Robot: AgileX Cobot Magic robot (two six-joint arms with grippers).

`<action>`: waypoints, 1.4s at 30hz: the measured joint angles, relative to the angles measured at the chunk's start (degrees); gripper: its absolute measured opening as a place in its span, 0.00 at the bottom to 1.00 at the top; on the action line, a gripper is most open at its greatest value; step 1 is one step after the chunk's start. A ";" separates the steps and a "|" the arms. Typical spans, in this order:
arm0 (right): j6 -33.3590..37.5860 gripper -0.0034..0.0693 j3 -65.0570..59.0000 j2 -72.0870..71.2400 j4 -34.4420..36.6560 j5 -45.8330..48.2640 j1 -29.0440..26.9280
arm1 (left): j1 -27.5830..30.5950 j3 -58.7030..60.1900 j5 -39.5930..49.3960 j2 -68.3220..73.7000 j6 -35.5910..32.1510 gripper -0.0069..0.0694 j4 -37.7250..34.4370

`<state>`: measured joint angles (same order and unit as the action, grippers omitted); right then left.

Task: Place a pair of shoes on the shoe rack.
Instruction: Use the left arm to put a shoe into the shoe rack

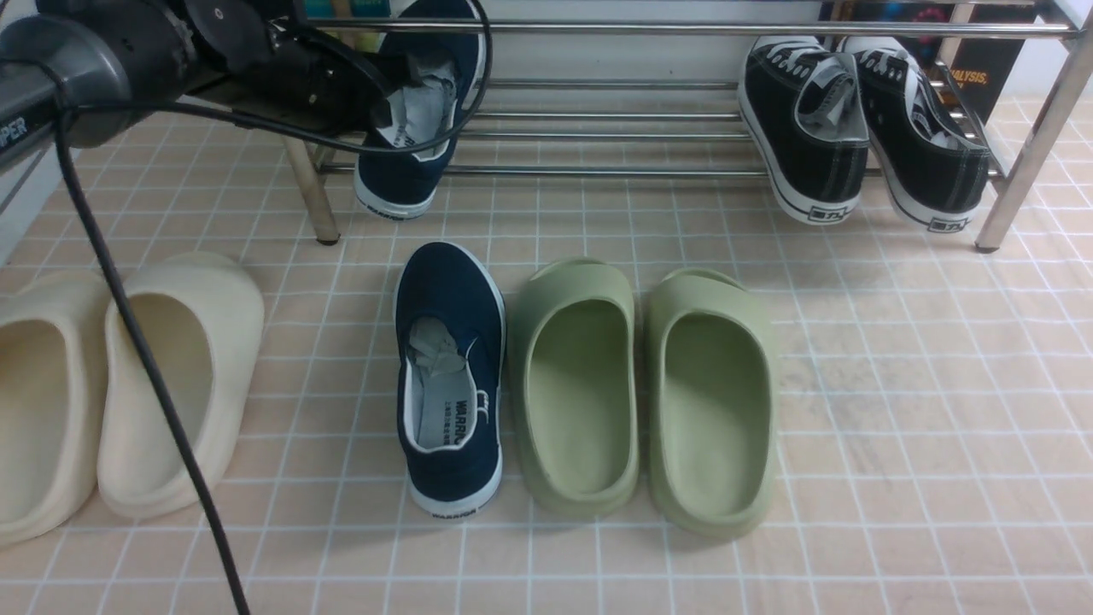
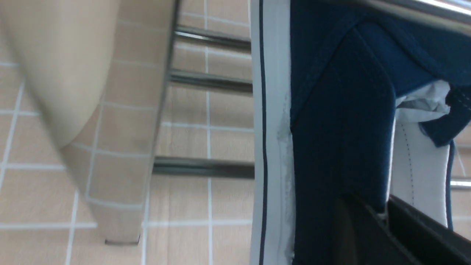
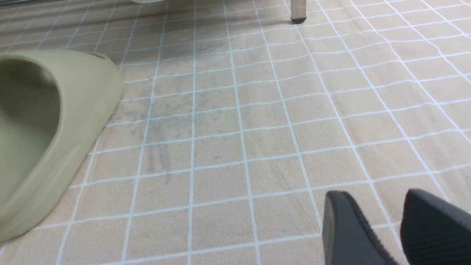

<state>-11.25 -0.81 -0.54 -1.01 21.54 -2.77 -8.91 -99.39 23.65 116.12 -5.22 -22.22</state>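
One navy slip-on [image 1: 423, 111] with a white sole is held over the left end of the chrome shoe rack's lower shelf, heel toward me. My left gripper [image 1: 376, 107] is shut on its side wall; in the left wrist view the black fingers [image 2: 368, 228] pinch the navy canvas and white lining of this shoe [image 2: 338, 110]. The second navy slip-on [image 1: 450, 376] stands on the tiled floor before the rack, paper stuffing inside. My right gripper [image 3: 368, 206] is open and empty above bare floor; it does not show in the front view.
Black lace-up sneakers [image 1: 854, 120] sit on the rack's right end. Green foam slides [image 1: 645, 384] lie right of the floor slip-on; one shows in the right wrist view [image 3: 44, 129]. Cream slides [image 1: 111, 384] lie at the left. A black cable [image 1: 145, 367] hangs across them.
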 joint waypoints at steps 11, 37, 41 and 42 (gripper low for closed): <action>0.00 0.38 0.00 0.00 0.00 0.00 0.00 | -0.11 -3.55 -7.54 4.79 0.40 0.16 -2.58; 0.00 0.38 0.00 0.00 0.00 0.00 0.00 | -0.04 -4.52 12.03 -3.34 -7.04 0.59 2.07; 0.00 0.38 0.00 0.00 0.00 0.00 0.00 | -0.04 -4.79 20.37 -3.59 -7.06 0.31 2.54; 0.00 0.38 0.00 0.00 0.00 0.00 0.00 | -0.04 -4.79 21.43 -3.12 -7.06 0.24 2.48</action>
<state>-11.25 -0.81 -0.54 -1.01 21.54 -2.77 -8.95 -104.18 45.08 113.00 -12.28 -19.74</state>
